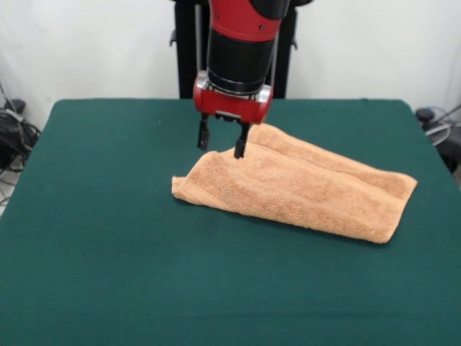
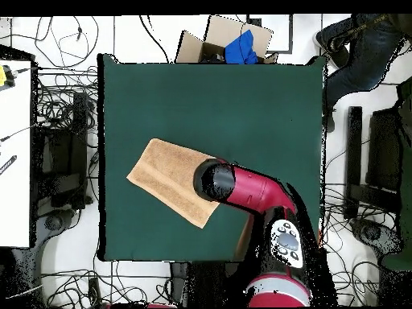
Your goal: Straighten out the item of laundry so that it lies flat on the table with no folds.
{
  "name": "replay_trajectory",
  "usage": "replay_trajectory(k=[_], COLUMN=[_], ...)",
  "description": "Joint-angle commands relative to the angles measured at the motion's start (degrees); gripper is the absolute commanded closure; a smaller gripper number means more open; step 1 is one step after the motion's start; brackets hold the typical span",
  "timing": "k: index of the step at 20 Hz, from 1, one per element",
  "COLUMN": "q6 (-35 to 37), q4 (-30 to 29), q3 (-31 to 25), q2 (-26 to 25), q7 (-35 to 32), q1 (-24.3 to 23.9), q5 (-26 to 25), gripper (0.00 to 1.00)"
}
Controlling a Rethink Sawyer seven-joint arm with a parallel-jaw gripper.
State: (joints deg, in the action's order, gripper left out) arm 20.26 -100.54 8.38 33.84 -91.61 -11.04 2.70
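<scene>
The light orange-tan towel (image 1: 302,189) lies on the dark green table (image 1: 108,216), right of centre in the front view. It runs diagonally and is folded over on itself, with long ridges along its far side. It also shows in the overhead view (image 2: 165,179). My gripper (image 1: 222,143) hangs just above the towel's far left end, open and empty. One fingertip (image 1: 240,150) is over the towel's edge, the other is over bare table. In the overhead view the red arm (image 2: 249,191) hides the gripper and one end of the towel.
In the overhead view, a cardboard box (image 2: 211,42) with a blue thing inside sits beyond the table's top edge. A person's legs (image 2: 362,48) show at the top right. Cables and stands lie on the floor around the table (image 2: 241,105).
</scene>
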Motion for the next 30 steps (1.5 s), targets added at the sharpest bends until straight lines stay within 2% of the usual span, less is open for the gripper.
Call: replay_trajectory(k=[1,30], q6=[-3.3,-3.1], q4=[-3.0,-3.2], q3=[-0.8,-1.0], q2=[-1.4,-1.3], q7=[-13.9,-13.7], q1=[-0.9,-1.2], q5=[2.6,2.6], gripper=[0.0,0.0])
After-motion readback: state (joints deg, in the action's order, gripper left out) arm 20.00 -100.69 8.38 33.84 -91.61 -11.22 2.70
